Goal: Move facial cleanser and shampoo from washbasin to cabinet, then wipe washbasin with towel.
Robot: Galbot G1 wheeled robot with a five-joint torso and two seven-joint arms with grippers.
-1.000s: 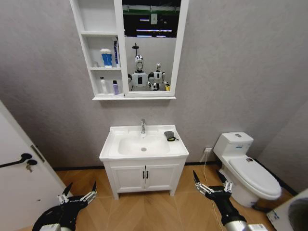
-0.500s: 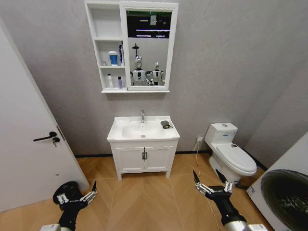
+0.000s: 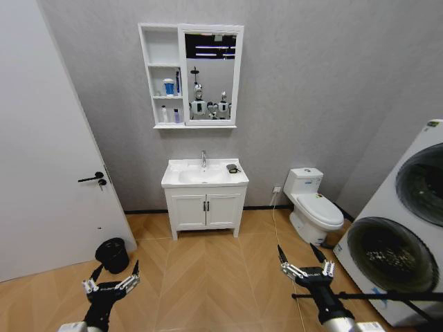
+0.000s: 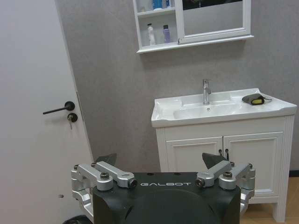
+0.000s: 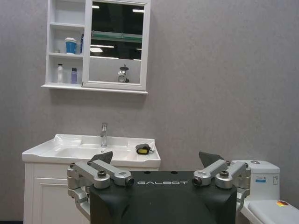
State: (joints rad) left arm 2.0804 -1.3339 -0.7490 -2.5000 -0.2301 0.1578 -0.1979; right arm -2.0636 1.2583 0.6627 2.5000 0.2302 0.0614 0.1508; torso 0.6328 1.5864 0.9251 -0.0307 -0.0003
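Observation:
The white washbasin [image 3: 181, 181] stands far ahead against the grey wall, with the dark towel [image 3: 232, 168] lying on its right rim. Above it hangs the cabinet [image 3: 161, 48] with its mirror. On its shelves stand a blue-lidded container [image 3: 169, 86], a tube and two small bottles [image 3: 175, 115]; I cannot tell which are the facial cleanser and shampoo. My left gripper [image 3: 116, 271] and right gripper [image 3: 297, 252] hang low over the floor, both open and holding nothing. The wrist views show the left gripper [image 4: 160, 159], the right gripper [image 5: 155, 157], the basin [image 4: 187, 119] and the towel [image 5: 143, 149].
A white door [image 3: 48, 152] stands at the left with a black bin [image 3: 113, 254] near it. A toilet [image 3: 315, 207] sits right of the basin and a washing machine [image 3: 408, 228] fills the right edge. Wood floor [image 3: 208, 270] lies between me and the basin.
The whole picture has pulled back: the camera has moved away from the washbasin, bringing more of the door, bin and washing machine into view. Both grippers stay open and low.

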